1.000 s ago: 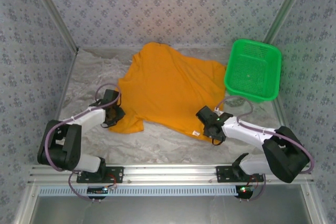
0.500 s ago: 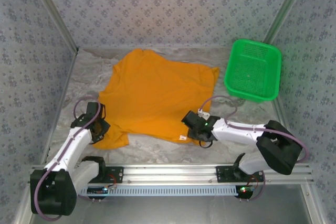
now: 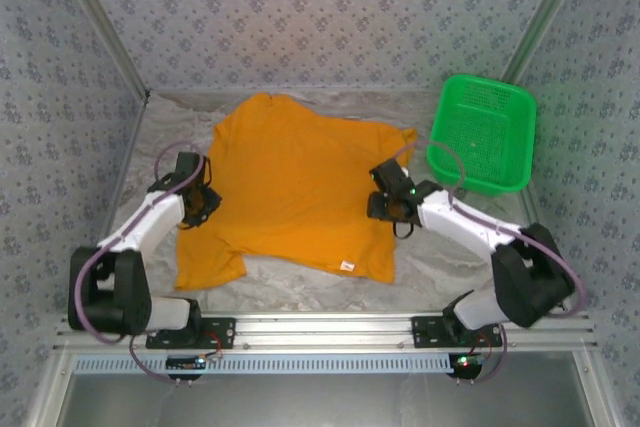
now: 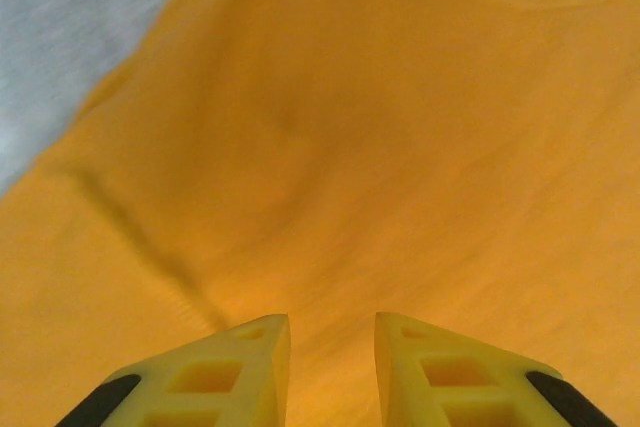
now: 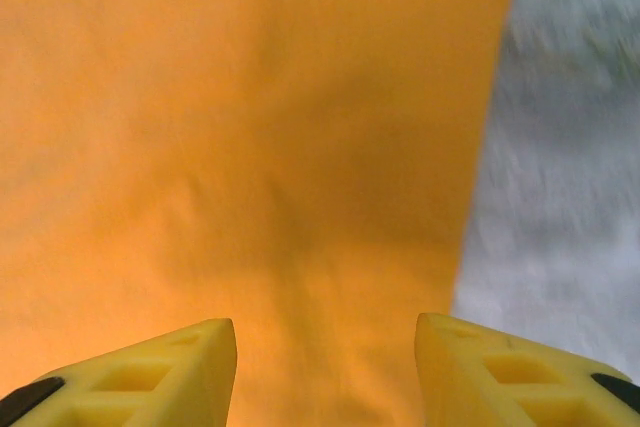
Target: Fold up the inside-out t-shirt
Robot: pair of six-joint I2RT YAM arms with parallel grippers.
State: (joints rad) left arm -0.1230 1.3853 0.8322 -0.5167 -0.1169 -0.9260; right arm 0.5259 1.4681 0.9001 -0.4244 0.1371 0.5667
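The orange-yellow t-shirt (image 3: 290, 187) lies spread flat on the table, with a small white label (image 3: 348, 266) near its front hem. My left gripper (image 3: 200, 202) hovers at the shirt's left edge. In the left wrist view its yellow fingers (image 4: 250, 357) stand apart over orange cloth (image 4: 350, 147) with nothing between them. My right gripper (image 3: 385, 205) is over the shirt's right edge. The right wrist view shows its fingers (image 5: 190, 357) wide apart above the cloth (image 5: 250, 127), beside its edge.
A green plastic mesh basket (image 3: 482, 133) stands at the back right, close to the right arm. The table is covered with crinkled white sheeting (image 3: 300, 287). Patterned walls enclose the left, back and right sides.
Both grippers let go of the shirt's front corners and moved away from the near edge to its left and right sides. The shirt now lies flatter and more to the left.
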